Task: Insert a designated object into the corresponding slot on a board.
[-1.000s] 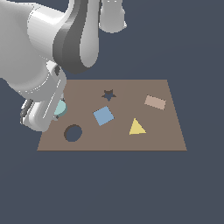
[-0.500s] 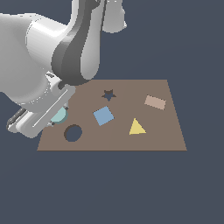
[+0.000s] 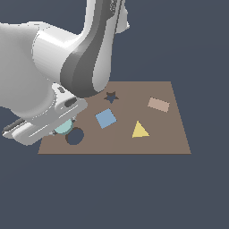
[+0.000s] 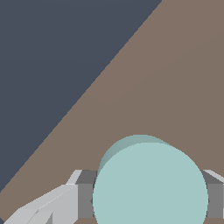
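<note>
Teal disc point(image 4: 150, 183) sits pinched between the gripper point(image 4: 148, 199) fingers — over the brown board point(image 3: 170, 134), just left of the round hole point(image 3: 74, 136) in the exterior view.

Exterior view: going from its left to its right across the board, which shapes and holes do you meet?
Teal disc → round hole → blue square → yellow triangle → pink rectangle, the disc held above the board.

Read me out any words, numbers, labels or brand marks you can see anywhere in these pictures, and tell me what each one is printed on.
There are none to read. The board, the teal disc, the blue square, the yellow triangle, the pink rectangle and the arm all show plain, unmarked surfaces wherever they can be seen.
</note>
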Available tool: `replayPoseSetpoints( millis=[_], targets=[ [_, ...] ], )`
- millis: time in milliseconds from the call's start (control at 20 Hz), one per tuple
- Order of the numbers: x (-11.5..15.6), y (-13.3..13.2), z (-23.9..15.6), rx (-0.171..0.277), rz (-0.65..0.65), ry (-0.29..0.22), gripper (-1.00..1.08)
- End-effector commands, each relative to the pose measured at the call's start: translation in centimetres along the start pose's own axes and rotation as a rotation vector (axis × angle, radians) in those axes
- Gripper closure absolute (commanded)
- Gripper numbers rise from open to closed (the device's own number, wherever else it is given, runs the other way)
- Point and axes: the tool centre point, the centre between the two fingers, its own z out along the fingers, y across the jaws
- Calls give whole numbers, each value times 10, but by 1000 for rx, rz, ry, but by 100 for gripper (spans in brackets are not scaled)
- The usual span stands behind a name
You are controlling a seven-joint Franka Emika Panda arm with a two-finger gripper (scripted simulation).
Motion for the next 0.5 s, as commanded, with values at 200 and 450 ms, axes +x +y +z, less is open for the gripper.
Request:
replayPoseSetpoints(
  millis=[200, 450],
  targets=[
    [-22, 2, -2, 4, 153, -6, 108],
    [-36, 4, -3, 6, 228, -9, 108]
  ],
)
